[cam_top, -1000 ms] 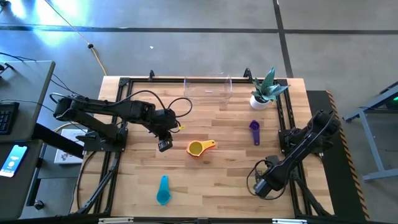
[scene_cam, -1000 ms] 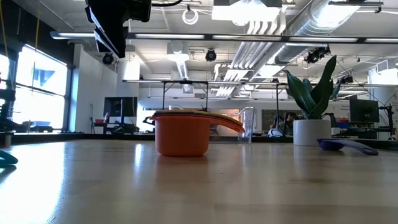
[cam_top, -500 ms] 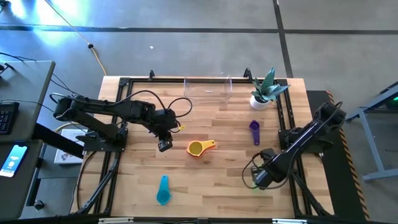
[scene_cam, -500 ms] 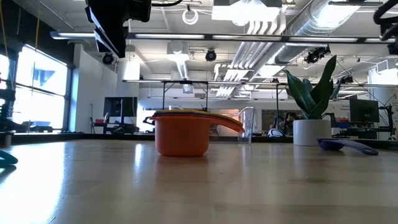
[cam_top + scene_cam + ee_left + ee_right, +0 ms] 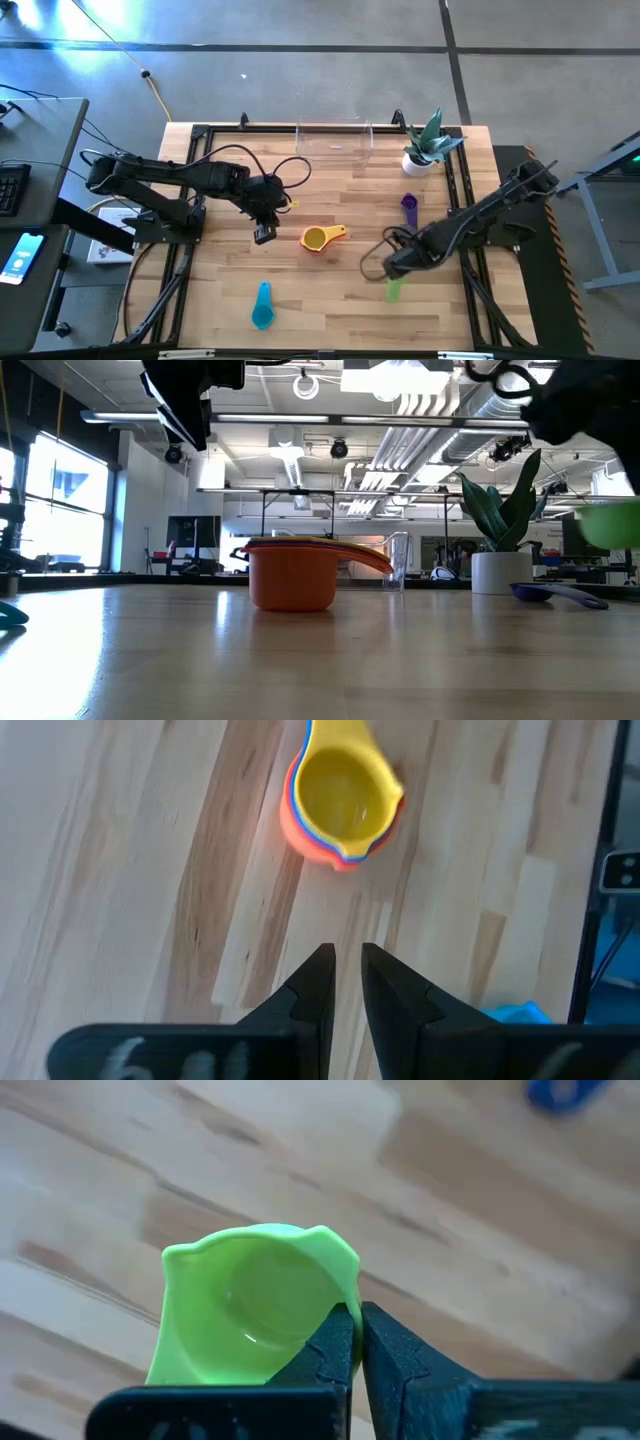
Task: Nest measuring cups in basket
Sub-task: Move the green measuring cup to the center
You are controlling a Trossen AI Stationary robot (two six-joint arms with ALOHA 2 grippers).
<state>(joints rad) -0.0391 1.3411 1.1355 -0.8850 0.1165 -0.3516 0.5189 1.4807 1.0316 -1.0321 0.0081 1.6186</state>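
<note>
Green plastic measuring cup (image 5: pixel 250 1320) is pinched by its rim wall in the jaws of the right gripper (image 5: pixel 392 268), carried above the counter (image 5: pixel 340 300) right of centre. In the high view it shows as a green shape (image 5: pixel 393 289) just near-side of the gripper.

Target judged to be the nested stack of round plastic cups, yellow on top, orange outermost (image 5: pixel 316 238). Stack lies left and slightly far of the held cup, near but apart; its handle (image 5: pixel 335 233) points right and a little far, toward the right arm. Bowl is open upward, seen clearly in the left wrist view (image 5: pixel 343 800).

Left gripper (image 5: pixel 264 233) hangs just left of the stack, jaws nearly pressed together, nothing between them.

Right arm is the one loaded, so a leftward carry is called for. Clear rectangular plastic basket (image 5: pixel 335 142) sits at the far edge, empty as far as can be seen. Purple cup (image 5: pixel 408 210) and teal cup (image 5: pixel 262 306) lie loose on the counter.
</note>
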